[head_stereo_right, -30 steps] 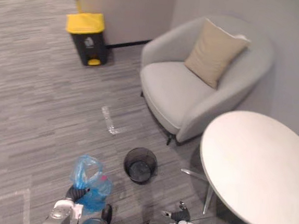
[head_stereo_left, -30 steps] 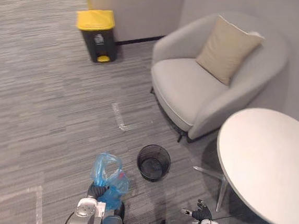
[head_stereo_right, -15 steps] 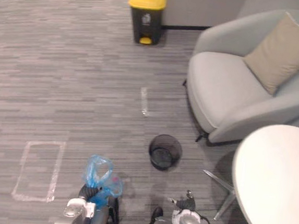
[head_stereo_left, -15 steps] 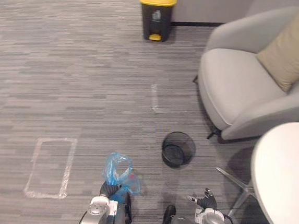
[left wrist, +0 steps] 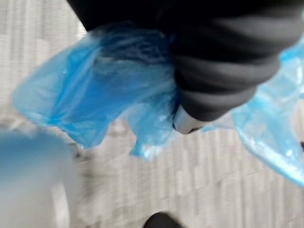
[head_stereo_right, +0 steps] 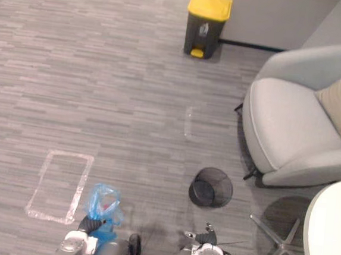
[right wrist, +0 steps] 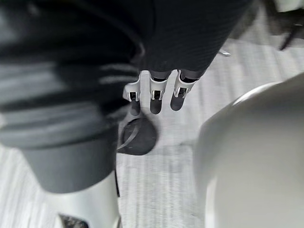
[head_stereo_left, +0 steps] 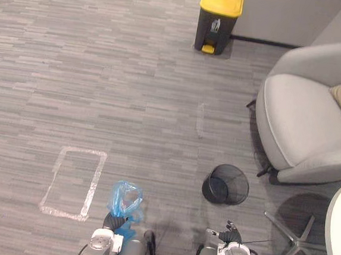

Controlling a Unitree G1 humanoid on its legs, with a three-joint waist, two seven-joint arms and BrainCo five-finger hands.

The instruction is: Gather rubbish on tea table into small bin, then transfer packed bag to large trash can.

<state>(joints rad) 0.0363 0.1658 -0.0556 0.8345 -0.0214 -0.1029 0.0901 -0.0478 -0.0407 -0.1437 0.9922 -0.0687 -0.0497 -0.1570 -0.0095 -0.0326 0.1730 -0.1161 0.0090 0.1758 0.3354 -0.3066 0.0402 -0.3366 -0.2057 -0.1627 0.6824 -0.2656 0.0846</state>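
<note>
Left eye view, looking down on grey carpet.

- Left hand [head_stereo_left: 113,222] sits low at the near edge. Its fingers are closed round the gathered neck of the blue bag [head_stereo_left: 126,199], which stands up out of the fist. In the left wrist view the blue film is bunched tight against the hand's dark cover.
- Right hand [head_stereo_left: 229,234] is low beside it and carries nothing. In the right wrist view its fingers [right wrist: 156,95] hang straight and loose.
- Small bin [head_stereo_left: 226,185], black mesh, stands on the carpet ahead of the right hand. It has no liner and looks empty, though the bottom is hard to read.
- Table [head_stereo_left: 340,238] shows a white rim at the right, bare where it shows.
- Armchair [head_stereo_left: 302,124] stands beyond the small bin.
- Large trash can [head_stereo_left: 218,19], with a yellow lid, stands against the far wall, well apart from the bag. The lid is down and there is a yellow pedal at the foot.
- Taped rectangle [head_stereo_left: 73,182] is on the floor just left of the bag.

Step in hand, as judged: gathering is done and the packed bag is being carried toward the large trash can.

Next move calls for walking forward and a little right across open carpet, passing left of the small bin and the armchair. The lid must come up before the drop, by the pedal or the free right hand. Then the bag goes over the opening and the grip is released.
</note>
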